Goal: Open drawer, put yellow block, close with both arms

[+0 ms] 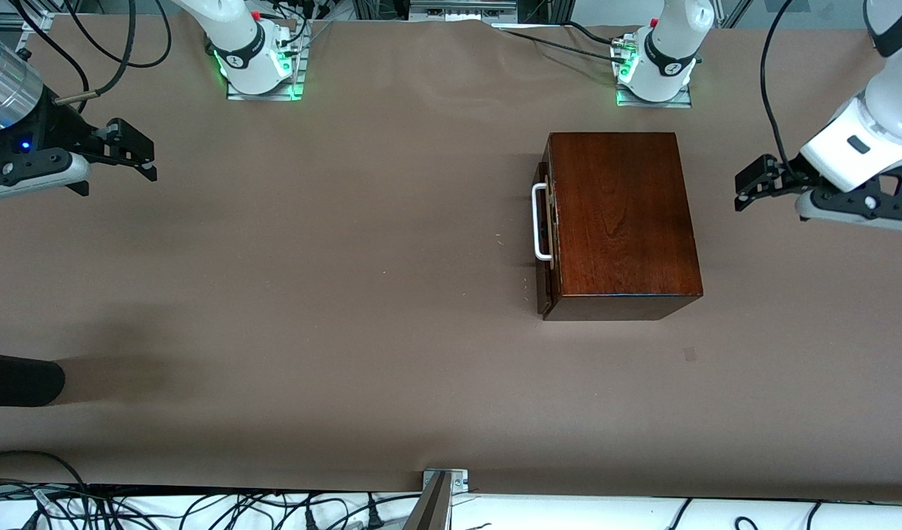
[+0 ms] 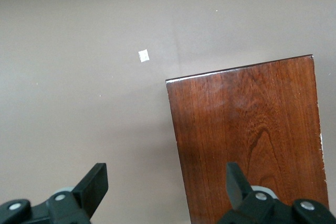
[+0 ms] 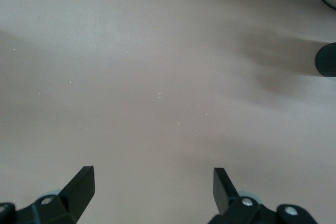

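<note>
The dark mahogany box (image 1: 624, 221) stands on the brown table toward the left arm's end. Its drawer front with the white U-shaped handle (image 1: 540, 221) faces the right arm's end and sits about flush, with no pale tray showing. The yellow block is out of view. My left gripper (image 1: 745, 185) hangs open and empty in the air beside the box's back; the left wrist view shows the box top (image 2: 247, 140) under one of its fingers (image 2: 94, 184). My right gripper (image 1: 147, 153) hangs open and empty over bare table at the right arm's end, as the right wrist view (image 3: 152, 182) shows.
A black rounded object (image 1: 20, 379) lies at the table's edge at the right arm's end and also shows in the right wrist view (image 3: 326, 60). A small white scrap (image 2: 143, 55) lies near the box. Cables and a metal bracket (image 1: 445, 482) line the near edge.
</note>
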Robot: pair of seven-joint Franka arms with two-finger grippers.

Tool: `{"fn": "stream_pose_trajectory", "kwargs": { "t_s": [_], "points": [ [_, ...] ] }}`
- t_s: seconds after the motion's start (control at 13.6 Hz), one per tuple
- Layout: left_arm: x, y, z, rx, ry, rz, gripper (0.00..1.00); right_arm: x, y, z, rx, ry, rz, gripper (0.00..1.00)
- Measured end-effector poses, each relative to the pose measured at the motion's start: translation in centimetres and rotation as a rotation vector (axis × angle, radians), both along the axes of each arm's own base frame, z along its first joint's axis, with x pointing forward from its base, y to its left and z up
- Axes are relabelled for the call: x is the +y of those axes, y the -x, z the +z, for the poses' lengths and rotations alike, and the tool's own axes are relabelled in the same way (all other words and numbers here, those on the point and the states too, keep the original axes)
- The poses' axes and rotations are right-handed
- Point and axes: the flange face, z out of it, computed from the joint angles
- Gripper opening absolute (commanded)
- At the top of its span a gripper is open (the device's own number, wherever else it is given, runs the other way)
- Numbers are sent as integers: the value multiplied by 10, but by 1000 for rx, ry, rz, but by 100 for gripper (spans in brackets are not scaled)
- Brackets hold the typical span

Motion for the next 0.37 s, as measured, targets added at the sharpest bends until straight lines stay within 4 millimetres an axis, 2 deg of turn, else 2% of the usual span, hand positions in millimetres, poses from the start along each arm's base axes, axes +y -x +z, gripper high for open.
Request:
{"fn": "stream_pose_trajectory", "kwargs": {
  "t_s": [0.37],
  "points": [
    [14, 3, -3, 13, 0, 37, 100, 0, 0, 0, 0, 0, 0, 100]
  ]
}}
